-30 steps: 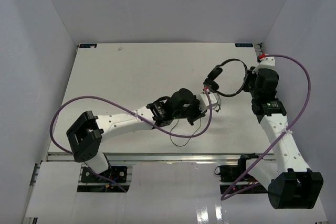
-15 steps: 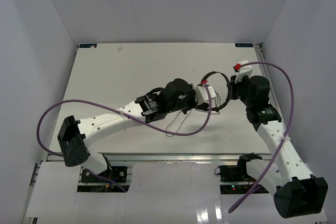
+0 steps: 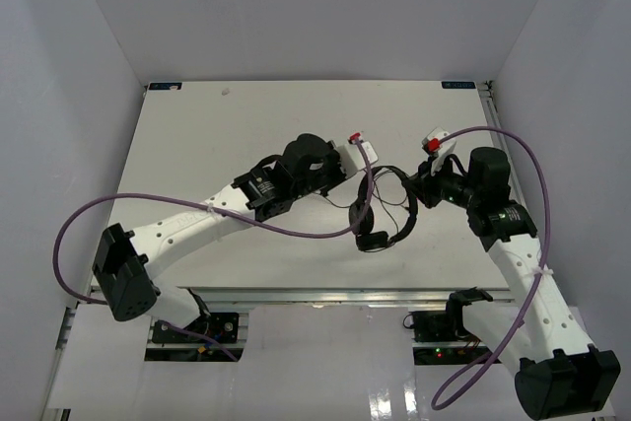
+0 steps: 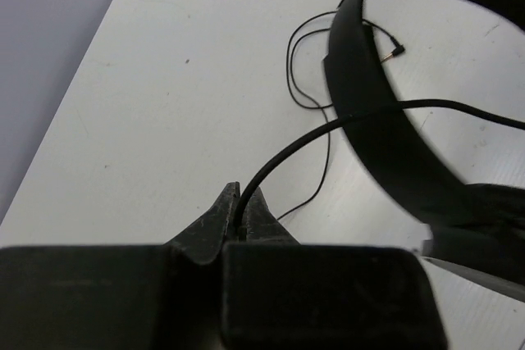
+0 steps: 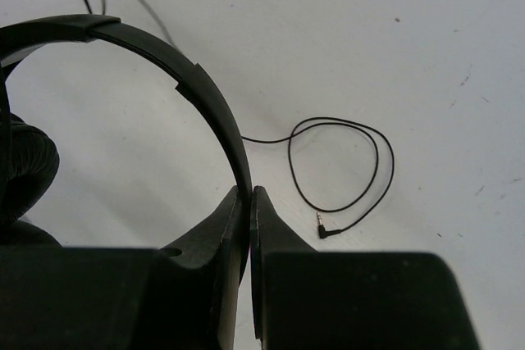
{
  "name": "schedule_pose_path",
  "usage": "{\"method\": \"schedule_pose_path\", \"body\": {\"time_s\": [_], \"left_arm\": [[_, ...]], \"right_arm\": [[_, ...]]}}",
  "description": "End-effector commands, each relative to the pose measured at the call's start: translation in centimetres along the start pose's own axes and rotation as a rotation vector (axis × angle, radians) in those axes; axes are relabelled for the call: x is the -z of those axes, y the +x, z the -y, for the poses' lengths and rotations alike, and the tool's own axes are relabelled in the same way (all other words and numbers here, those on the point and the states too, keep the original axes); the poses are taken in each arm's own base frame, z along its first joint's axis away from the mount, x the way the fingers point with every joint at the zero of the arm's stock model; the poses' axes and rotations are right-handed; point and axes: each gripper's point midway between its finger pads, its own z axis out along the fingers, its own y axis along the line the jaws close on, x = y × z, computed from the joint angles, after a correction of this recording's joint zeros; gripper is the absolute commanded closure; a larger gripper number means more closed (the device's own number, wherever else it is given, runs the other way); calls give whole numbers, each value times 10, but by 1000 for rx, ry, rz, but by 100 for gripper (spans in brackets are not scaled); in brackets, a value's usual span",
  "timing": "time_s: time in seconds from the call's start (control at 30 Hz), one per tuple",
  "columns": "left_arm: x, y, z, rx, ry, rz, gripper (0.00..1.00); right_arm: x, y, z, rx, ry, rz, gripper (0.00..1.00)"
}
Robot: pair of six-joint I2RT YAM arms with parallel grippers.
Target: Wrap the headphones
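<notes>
Nearest to me, my left hand (image 4: 240,202) is clenched on the thin black cord (image 4: 328,125), which rises from between my fingertips toward 1 o'clock and crosses in front of the headband (image 4: 385,137). My right hand (image 5: 248,202) is clamped just as tight on that same headband, whose arc climbs away toward 11 o'clock in the right wrist view, with a padded earcup (image 5: 25,170) at 9 o'clock.

Seen from above, the headphones (image 3: 373,241) sit between my two hands, toward 4 o'clock from the middle of the counter (image 3: 246,125). One earcup is low, toward the near edge. I cannot tell whether it touches the surface. Beyond my fingers the slack cord lies in a loose loop on the counter, ending in its plug (image 5: 328,234).

A second ago the headphones were up near the far right corner, about 2 o'clock; now they have come in and down toward the centre. My right arm has followed them, and my left hand has pulled back toward 11 o'clock of them.

I count one pair of headphones, one cord, one plug, two hands and two purple cables (image 3: 296,229).
</notes>
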Motion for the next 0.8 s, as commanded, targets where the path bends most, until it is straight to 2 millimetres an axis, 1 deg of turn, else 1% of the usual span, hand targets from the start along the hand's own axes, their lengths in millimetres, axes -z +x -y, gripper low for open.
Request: {"method": "schedule_pose_path", "body": {"time_s": [0.0, 0.07, 0.13, 0.2, 0.27, 0.33, 0.4, 0.47, 0.57, 0.7, 0.77], "left_arm": [[28, -17, -22, 71, -39, 151, 100], [31, -13, -23, 96, -40, 178, 100], [31, -18, -16, 112, -9, 228, 100], [30, -19, -10, 141, 13, 261, 100], [29, -24, -6, 160, 28, 303, 100], [29, -28, -3, 176, 37, 336, 100], [29, -32, 2, 193, 59, 382, 100], [31, -41, 5, 207, 75, 443, 100], [34, -49, 7, 223, 85, 497, 100], [37, -56, 7, 233, 91, 540, 100], [34, -55, 9, 241, 101, 538, 100]], "right_arm": [[15, -46, -28, -21, -148, 104, 92], [17, -57, -30, -54, -169, 117, 92], [18, -66, -31, -95, -187, 121, 92], [19, -77, -31, -133, -204, 127, 92], [20, -84, -31, -167, -229, 129, 92], [21, -89, -35, -212, -268, 128, 92], [22, -93, -35, -268, -294, 126, 92], [21, -96, -32, -306, -310, 123, 92], [23, -100, -25, -352, -310, 125, 92], [26, -104, -18, -407, -319, 130, 92], [27, -108, -18, -431, -342, 140, 92]]}}
